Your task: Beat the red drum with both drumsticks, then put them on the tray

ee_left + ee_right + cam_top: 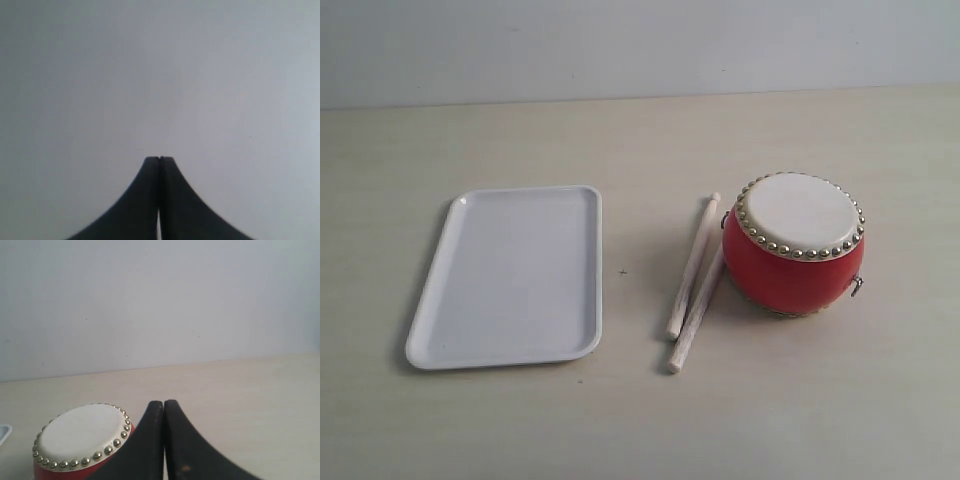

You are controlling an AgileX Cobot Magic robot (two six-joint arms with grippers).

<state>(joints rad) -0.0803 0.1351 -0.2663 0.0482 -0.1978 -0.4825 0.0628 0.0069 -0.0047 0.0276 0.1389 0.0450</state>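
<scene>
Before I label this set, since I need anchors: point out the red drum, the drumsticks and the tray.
red drum (785, 280): exterior view, on its red side wall.
drumsticks (693, 266): exterior view, mid-length of the rod nearer the tray.
tray (510, 275): exterior view, on its bare floor.

Pale table (820, 420) carries tray (510, 275), two drumsticks (693, 266) and red drum (798, 245).

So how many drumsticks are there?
2. One drumstick lies on the table between the tray and the red drum; the other drumstick lies beside it, nearer the drum.
</scene>
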